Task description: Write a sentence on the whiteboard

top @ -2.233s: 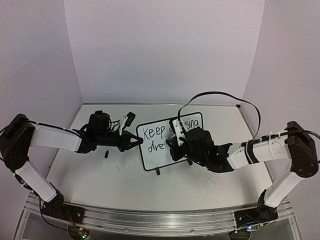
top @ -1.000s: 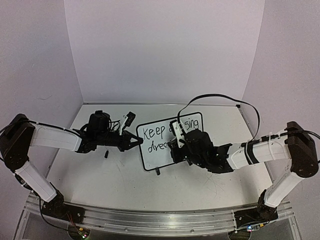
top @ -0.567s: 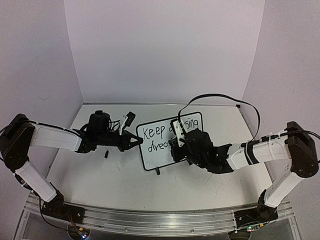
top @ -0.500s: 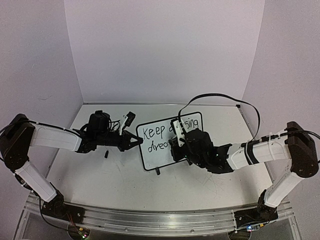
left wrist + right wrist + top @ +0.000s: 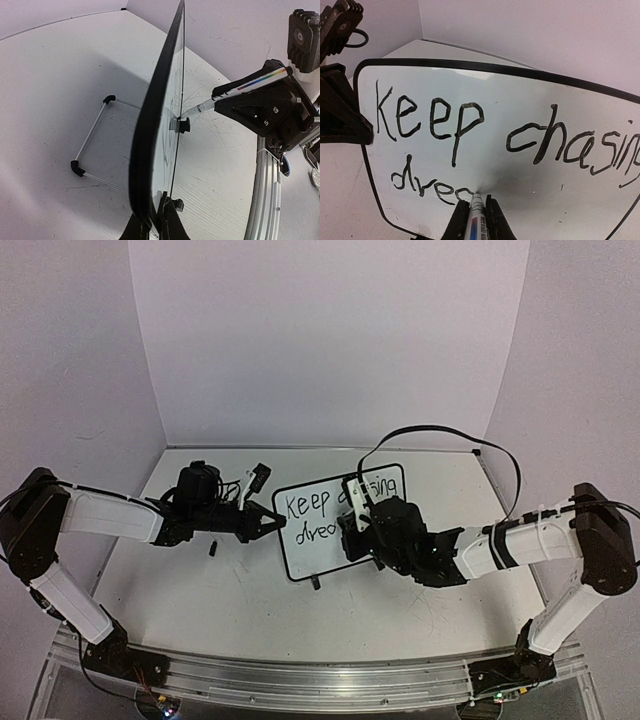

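Clamps the left gripper (image 5: 268, 521) on the left edge of the whiteboard (image 5: 305, 558), with the fingers (image 5: 172, 227) pinched over the thin black frame at the bottom of the left wrist view. Holds the board upright near the middle of the table (image 5: 230, 590), facing the arm bases and the right arm. Rests it on a wire stand (image 5: 92, 145) with black end caps that reaches out behind the board.

Grips a marker (image 5: 478, 212) in the right gripper (image 5: 352, 530) — both fingers squeezed against the barrel, tip pressed to the white face low on the board. Shows a rainbow stripe along the barrel from the left wrist camera.

Reads "Keep chasing" across the top line of the sentence (image 5: 455, 125) in black handwriting. Reads "drea" below it, smaller and set toward the left — the last letter ends right at the marker tip. Leaves the lower right of the board white.

Hides the middle of the top line behind the right wrist in the overhead view.
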